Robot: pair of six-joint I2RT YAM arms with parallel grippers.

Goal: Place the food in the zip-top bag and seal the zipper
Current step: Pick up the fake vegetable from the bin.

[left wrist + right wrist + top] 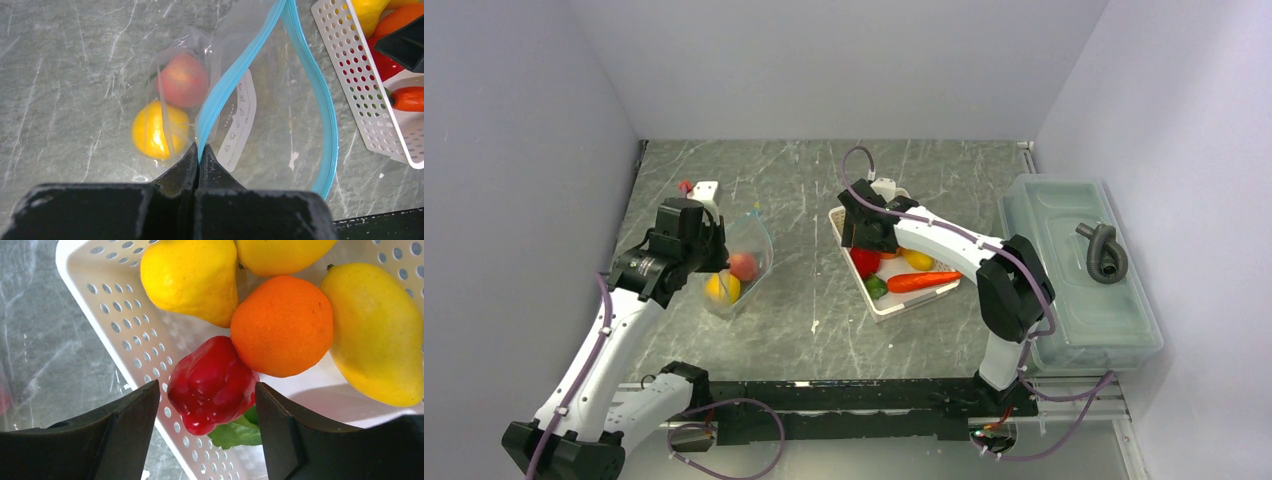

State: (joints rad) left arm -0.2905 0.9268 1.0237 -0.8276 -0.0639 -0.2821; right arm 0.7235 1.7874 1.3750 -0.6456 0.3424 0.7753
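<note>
The clear zip-top bag (742, 262) lies left of centre with its mouth held open. Its teal-blue zipper (235, 70) curves wide in the left wrist view. Inside are a pink-red peach-like fruit (183, 80) and a yellow fruit (159, 129). My left gripper (201, 150) is shut on the zipper strip's near edge. My right gripper (207, 395) is open, its jaws on either side of the red pepper (212, 384) in the white basket (849, 262). An orange (281, 325), yellow pieces (192, 277), a green piece (235, 432) and a carrot (922, 281) lie in the basket.
A large translucent lidded bin (1079, 270) with a grey hose piece on it stands at the right edge. A small white block with a red bit (699, 190) sits on the left arm. Grey walls close in the table on three sides.
</note>
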